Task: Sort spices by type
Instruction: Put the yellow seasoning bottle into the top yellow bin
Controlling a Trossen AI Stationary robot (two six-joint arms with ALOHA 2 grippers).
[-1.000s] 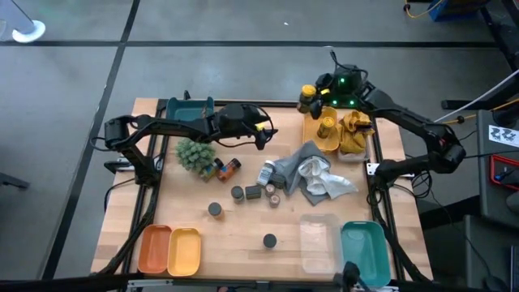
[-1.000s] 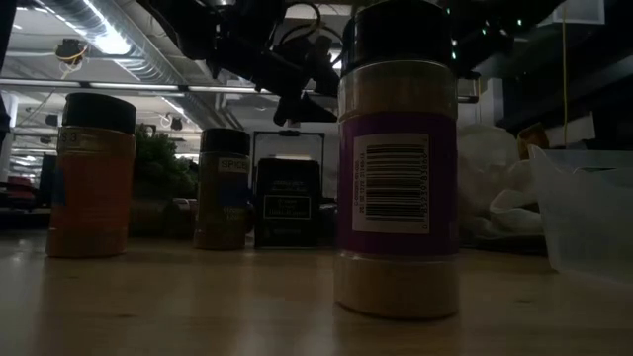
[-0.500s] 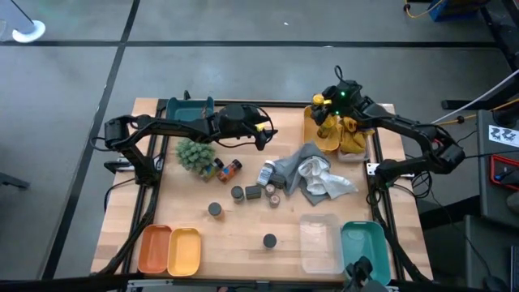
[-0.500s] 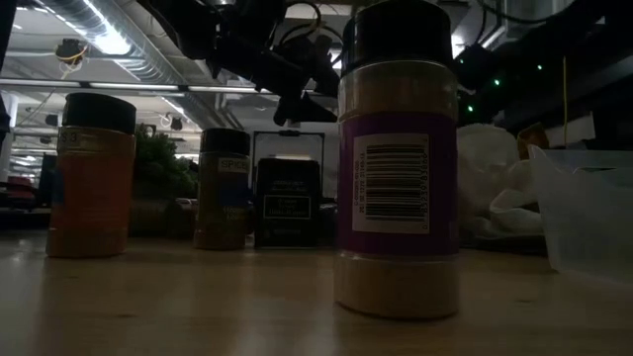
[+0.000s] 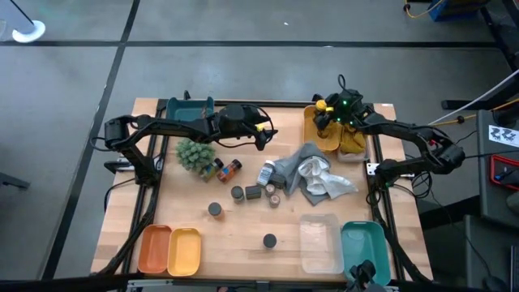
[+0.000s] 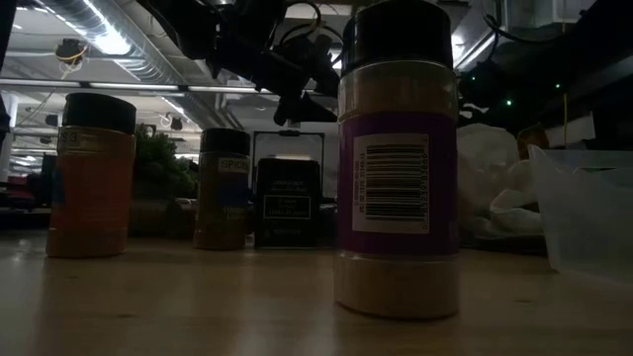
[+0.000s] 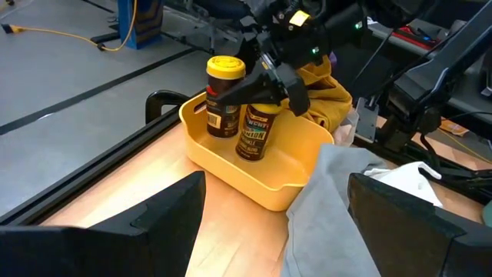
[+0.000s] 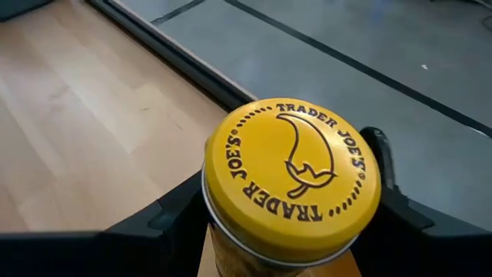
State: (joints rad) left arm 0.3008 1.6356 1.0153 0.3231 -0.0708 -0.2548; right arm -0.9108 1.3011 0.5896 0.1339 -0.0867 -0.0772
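My right gripper (image 5: 326, 112) is over the yellow tray (image 7: 265, 181) at the table's far right, shut on a yellow-lidded spice jar (image 8: 292, 173). A second jar (image 7: 256, 137) stands in the tray beside it, its top hidden by the gripper. My left gripper (image 7: 269, 223) hangs open above the far middle of the table (image 5: 263, 134), holding nothing. Several more spice jars (image 5: 253, 192) stand mid-table. One of them (image 6: 396, 158) stands close in the low view. My right gripper pinches the jar just under its yellow lid (image 7: 224, 85), one finger (image 8: 165, 219) on each side. The fingers come slanting down from the table's right side. The jar stays upright inside the yellow tray. Whether its base rests on the tray floor I cannot tell.
A yellow cloth (image 5: 353, 136) lies beside the tray, and grey and white cloths (image 5: 312, 174) lie right of centre. A green plant ball (image 5: 195, 154) sits left of centre. A teal tray (image 5: 188, 107) is far left, orange and yellow trays (image 5: 169, 250) near left, and a clear tub (image 5: 318, 242) with a teal tray (image 5: 362, 243) near right.
My right gripper has come down with the yellow-lidded jar from beyond the table's far edge into the yellow tray. It has tipped further downward. The jar has stayed upright in its hold.
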